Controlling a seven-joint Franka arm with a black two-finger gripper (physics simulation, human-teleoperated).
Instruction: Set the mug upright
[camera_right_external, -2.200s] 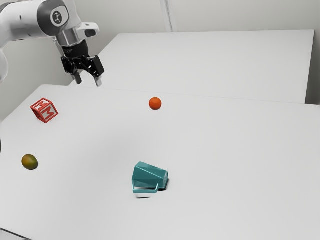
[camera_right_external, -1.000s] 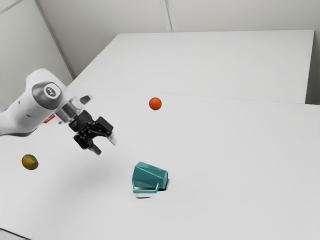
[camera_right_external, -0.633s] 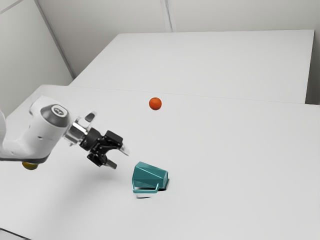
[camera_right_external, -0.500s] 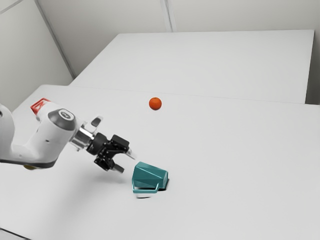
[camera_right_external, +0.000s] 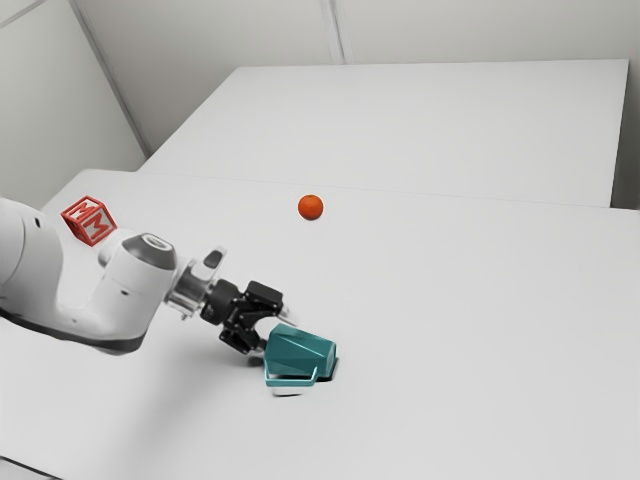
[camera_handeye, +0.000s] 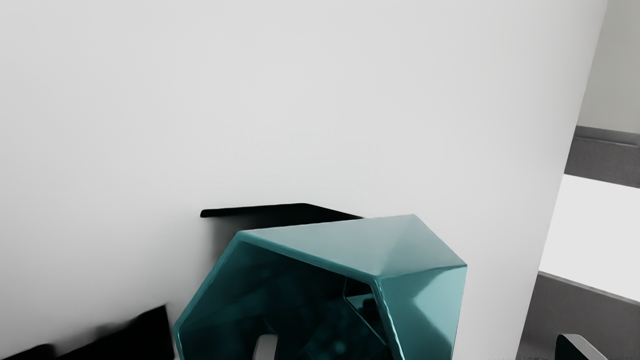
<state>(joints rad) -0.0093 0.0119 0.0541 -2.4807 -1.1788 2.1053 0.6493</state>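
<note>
Two fingers (camera_handeye: 266, 348) of the black gripper (camera_right_external: 273, 338) stand wide apart, clamped on nothing: one at the mouth of the faceted teal mug (camera_right_external: 300, 352), the other outside its wall. Just ahead of the hand, the mug lies sideways on the white table (camera_right_external: 450, 300), mouth toward the palm. Best, I'd judge, to straddle that wall squarely, pinch firmly, lift slightly, then tip the mouth upward.

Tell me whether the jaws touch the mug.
Cannot tell. In the wrist view, one jaw overlaps the mug at its mouth, but neither contact nor gap is plain.
</note>
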